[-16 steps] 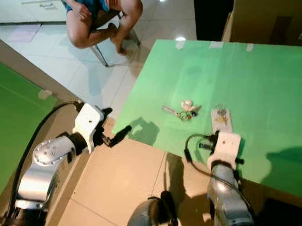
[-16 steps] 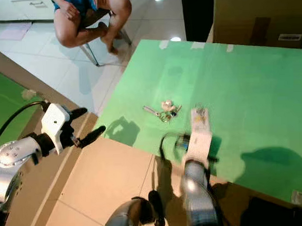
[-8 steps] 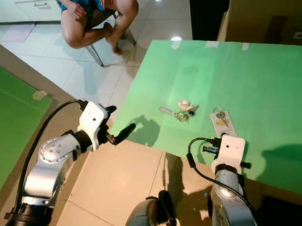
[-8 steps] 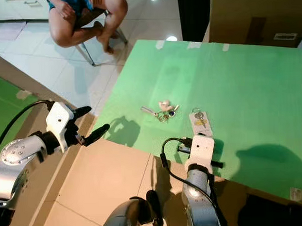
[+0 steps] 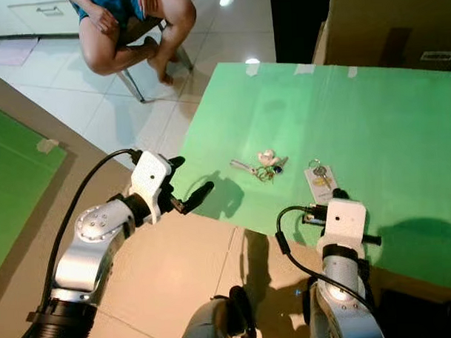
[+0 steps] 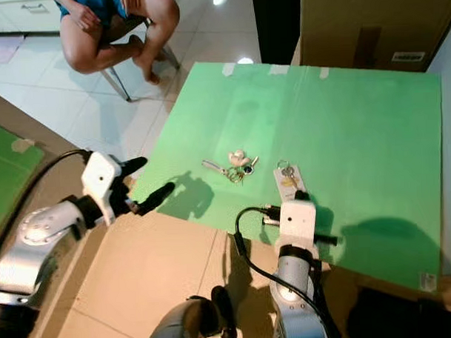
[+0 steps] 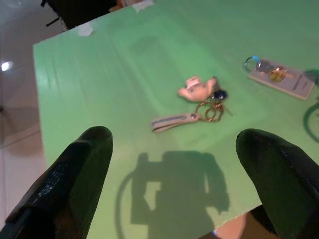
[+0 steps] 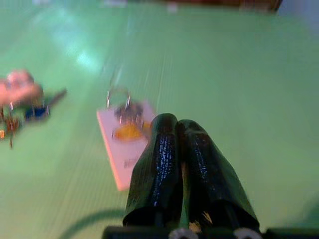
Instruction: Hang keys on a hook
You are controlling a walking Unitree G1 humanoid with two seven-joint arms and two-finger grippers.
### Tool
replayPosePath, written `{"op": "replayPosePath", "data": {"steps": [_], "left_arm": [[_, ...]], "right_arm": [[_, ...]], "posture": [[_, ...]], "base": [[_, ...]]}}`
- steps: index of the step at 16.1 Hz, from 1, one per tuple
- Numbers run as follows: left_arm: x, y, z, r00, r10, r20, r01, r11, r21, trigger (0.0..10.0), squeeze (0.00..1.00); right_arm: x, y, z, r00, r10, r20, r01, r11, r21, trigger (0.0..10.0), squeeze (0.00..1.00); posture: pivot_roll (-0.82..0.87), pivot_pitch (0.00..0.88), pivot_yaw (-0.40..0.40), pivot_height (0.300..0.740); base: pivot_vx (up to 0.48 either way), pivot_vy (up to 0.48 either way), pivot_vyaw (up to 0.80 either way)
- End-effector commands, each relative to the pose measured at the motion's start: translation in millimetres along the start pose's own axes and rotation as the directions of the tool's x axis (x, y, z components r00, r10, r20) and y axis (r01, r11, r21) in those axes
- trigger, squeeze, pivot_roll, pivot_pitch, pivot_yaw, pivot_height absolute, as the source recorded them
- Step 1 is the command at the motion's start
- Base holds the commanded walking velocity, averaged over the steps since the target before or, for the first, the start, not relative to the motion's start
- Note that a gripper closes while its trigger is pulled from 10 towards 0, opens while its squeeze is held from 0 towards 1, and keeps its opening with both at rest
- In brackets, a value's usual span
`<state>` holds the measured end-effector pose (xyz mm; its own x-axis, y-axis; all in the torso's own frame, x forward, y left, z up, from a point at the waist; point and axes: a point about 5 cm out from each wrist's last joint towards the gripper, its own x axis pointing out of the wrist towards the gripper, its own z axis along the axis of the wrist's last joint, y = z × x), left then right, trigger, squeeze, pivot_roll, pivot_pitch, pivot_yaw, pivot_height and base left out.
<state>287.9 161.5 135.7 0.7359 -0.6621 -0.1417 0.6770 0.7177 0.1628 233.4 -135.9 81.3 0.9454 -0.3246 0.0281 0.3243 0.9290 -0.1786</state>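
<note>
- Green table: flat top, taped at its far edge; tiled floor to the robot's left.
- Keys: a bunch on a ring with a pale pink charm and a flat strap fob, lying on the table near its front edge, held by neither gripper.
- White hook plate: lying flat on the table just right of the keys, apart from them; a ring and a small key rest on it.
- Left gripper: fingers spread wide, empty, off the table's left front corner, aimed toward the keys.
- Right gripper: fingers pressed together, empty, tips at the near end of the hook plate.
- Person: seated on a chair beyond the table's left side, legs bare.
- Cardboard box: behind the table's far edge.
</note>
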Motion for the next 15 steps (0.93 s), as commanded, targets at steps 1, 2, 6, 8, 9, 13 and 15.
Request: {"op": "replayPosePath", "data": {"steps": [1,2,6,8,9,13,15], "left_arm": [[-2.4,1.1,-10,0.999,0.025,-0.031,-0.025,1.000,-0.013,10.0,0.00],[2.9,-1.8,-12,0.999,0.024,-0.023,-0.025,0.999,-0.021,10.0,0.00],[34.3,-23.6,-15,0.999,-0.038,0.020,0.039,0.995,-0.092,10.0,0.00],[49.1,-27.7,-13,0.997,-0.063,0.034,0.066,0.992,-0.103,10.0,0.00],[53.7,-27.8,-13,0.997,-0.064,0.039,0.068,0.992,-0.106,10.0,0.00],[78.3,-34.6,-5,0.992,-0.110,0.066,0.114,0.992,-0.062,10.0,0.00],[87.6,-37.3,-1,0.989,-0.135,0.067,0.138,0.990,-0.041,10.0,0.00]], "right_arm": [[-4.9,0.9,0,1.000,0.007,0.006,-0.007,1.000,-0.020,10.0,0.00],[-3.9,-5.2,1,1.000,-0.003,0.012,0.004,0.999,-0.032,10.0,1.00],[-3.1,-33.1,10,0.997,-0.043,0.066,0.049,0.994,-0.093,10.0,1.00],[-7.4,-39.9,12,0.996,-0.048,0.075,0.056,0.992,-0.110,10.0,1.00],[-8.8,-40.5,14,0.996,-0.039,0.081,0.048,0.993,-0.112,10.0,1.00],[-27.3,-42.2,25,0.996,0.018,0.091,-0.012,0.998,-0.057,10.0,1.00],[-36.9,-39.5,25,0.997,0.043,0.070,-0.041,0.999,-0.029,10.0,1.00]], "posture": [[-0.17,0.259,0.242,0.740],[-0.19,0.254,0.229,0.740],[-0.28,0.224,0.193,0.740],[-0.32,0.212,0.186,0.740],[-0.33,0.211,0.186,0.740],[-0.40,0.229,0.191,0.740],[-0.42,0.254,0.197,0.740]], "base": [[0.000,0.000,0.00],[0.000,0.000,0.00],[0.000,0.000,0.00],[0.000,0.000,0.00],[0.000,0.000,0.00],[0.000,0.000,0.00],[0.000,0.000,0.00]]}}
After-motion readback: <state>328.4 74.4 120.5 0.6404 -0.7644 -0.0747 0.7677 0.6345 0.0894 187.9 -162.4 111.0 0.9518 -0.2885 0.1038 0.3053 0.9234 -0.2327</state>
